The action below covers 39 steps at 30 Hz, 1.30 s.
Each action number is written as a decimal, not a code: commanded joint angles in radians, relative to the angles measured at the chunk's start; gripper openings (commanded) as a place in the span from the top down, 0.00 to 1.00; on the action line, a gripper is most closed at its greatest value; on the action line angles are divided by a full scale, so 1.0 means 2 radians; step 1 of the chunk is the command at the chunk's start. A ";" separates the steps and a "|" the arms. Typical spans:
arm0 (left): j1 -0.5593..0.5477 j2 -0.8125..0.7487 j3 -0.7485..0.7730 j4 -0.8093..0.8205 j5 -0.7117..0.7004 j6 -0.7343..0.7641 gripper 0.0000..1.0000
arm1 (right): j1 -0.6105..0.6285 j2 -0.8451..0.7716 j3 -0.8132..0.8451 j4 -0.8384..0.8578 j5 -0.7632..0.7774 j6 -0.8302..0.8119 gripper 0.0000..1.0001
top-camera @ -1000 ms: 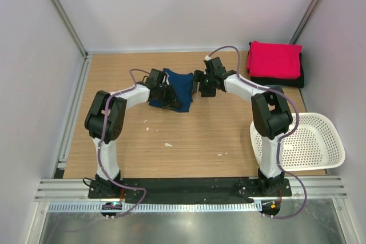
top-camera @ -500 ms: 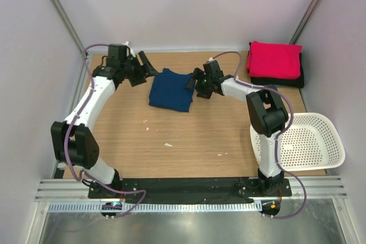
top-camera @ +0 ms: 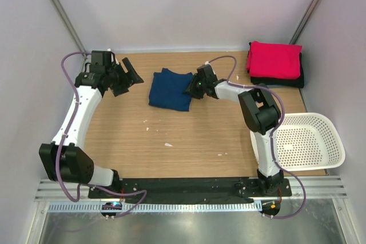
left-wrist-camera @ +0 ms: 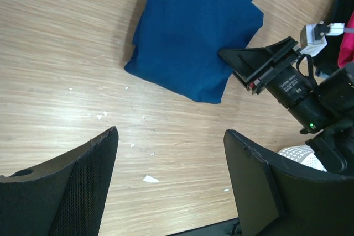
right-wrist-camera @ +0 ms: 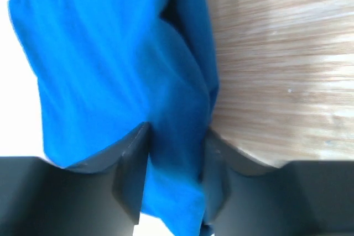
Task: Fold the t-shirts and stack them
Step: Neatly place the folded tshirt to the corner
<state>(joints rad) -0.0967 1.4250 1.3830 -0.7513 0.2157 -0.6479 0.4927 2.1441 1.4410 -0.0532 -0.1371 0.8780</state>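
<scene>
A folded navy t-shirt [top-camera: 170, 90] [left-wrist-camera: 193, 31] lies flat at the back middle of the table. My right gripper [top-camera: 191, 88] [right-wrist-camera: 177, 136] sits low at the shirt's right edge, shut on a fold of the blue cloth [right-wrist-camera: 110, 64], which fills the gap between its fingers. My left gripper [top-camera: 130, 80] [left-wrist-camera: 171, 134] hangs left of the shirt, apart from it, open and holding nothing. The left wrist view also shows the right gripper [left-wrist-camera: 238, 62] at the shirt's edge. A folded pink-red t-shirt [top-camera: 274, 59] rests on a folded black t-shirt [top-camera: 280, 80] at the back right.
A white perforated basket [top-camera: 334, 147] stands at the right near edge, beside the right arm's base. Small white scraps [top-camera: 168, 144] lie on the wooden table [top-camera: 189, 135]. Walls close in the back and both sides.
The left gripper let go of the navy shirt, opened, and swung back to the left. The right gripper slid onto the shirt's right edge and closed on it.
</scene>
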 commanded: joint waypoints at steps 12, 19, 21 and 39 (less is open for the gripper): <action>0.020 -0.043 -0.007 -0.011 -0.017 0.036 0.21 | -0.056 -0.030 0.078 -0.164 0.050 -0.167 0.99; 0.031 -0.031 0.003 -0.005 -0.007 0.051 0.21 | -0.107 -0.017 0.181 -0.273 0.066 -0.301 0.99; 0.033 -0.028 0.006 -0.004 -0.009 0.052 0.21 | -0.122 -0.003 0.234 -0.318 0.086 -0.330 0.98; 0.040 -0.014 -0.007 0.016 0.000 0.052 0.21 | -0.166 0.045 0.495 -0.444 0.109 -0.456 0.98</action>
<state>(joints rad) -0.0280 1.3884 1.3643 -0.7563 0.1944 -0.5636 0.1692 2.2509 2.3825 -0.9039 0.0662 0.0357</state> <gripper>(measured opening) 0.792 0.096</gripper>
